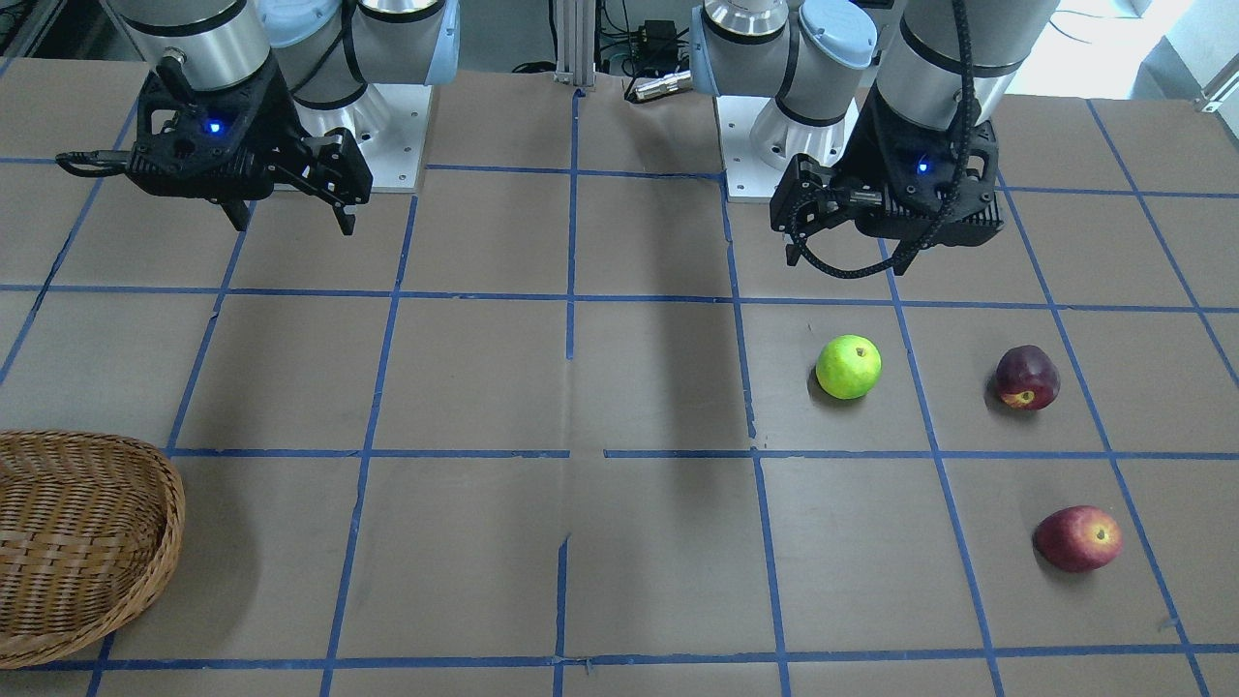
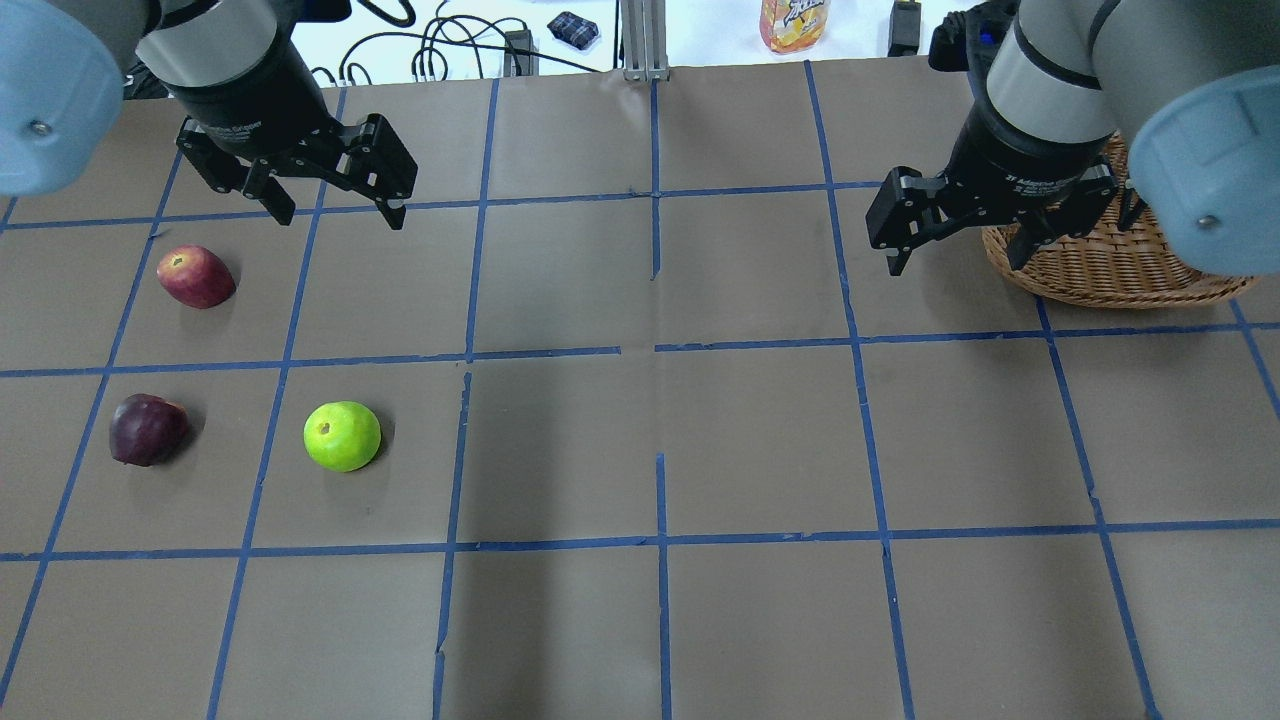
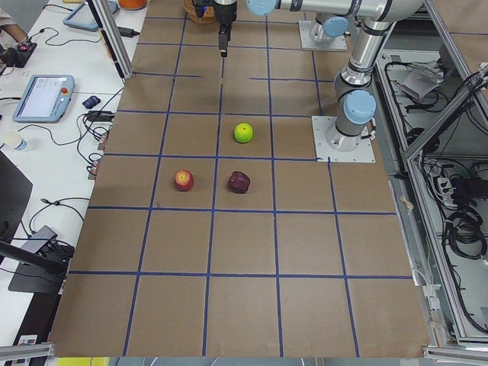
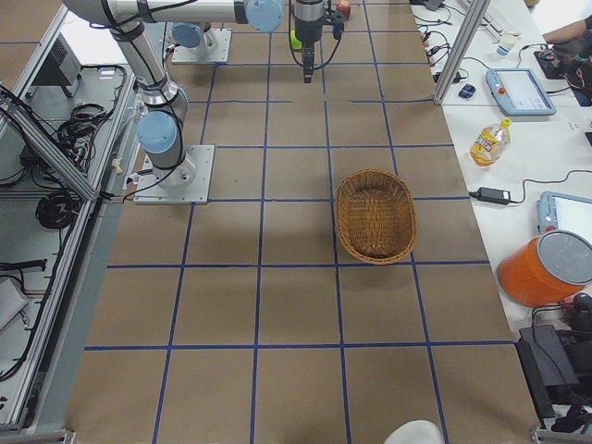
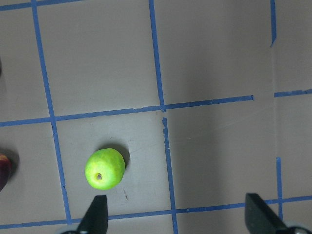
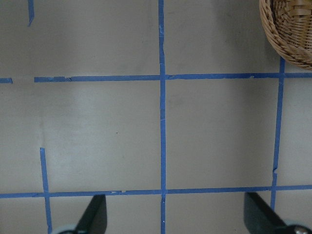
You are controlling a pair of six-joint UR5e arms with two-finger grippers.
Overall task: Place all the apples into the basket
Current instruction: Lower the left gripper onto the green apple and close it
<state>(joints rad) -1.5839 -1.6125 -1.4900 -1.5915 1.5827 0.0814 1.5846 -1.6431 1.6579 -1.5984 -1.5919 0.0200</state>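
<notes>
W/ left hand point(image 2: 340, 215) released, empty (right hand point(image 2: 955, 262) same, beside basket point(image 2: 1100, 270)): go down straight over green apple point(image 2: 342, 436), well apart from basket; centre it, clench gently. Maroon apple point(image 2: 147, 429), red apple point(image 2: 196, 277) farther still.

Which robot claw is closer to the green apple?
The left claw. It hangs open near the green apple, on the same side of the table. The right claw hangs open far across the table, by the wicker basket.

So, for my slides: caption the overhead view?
Left pincer and right pincer hover open; green apple, dark apple and red apple lie left, basket far right.
</notes>
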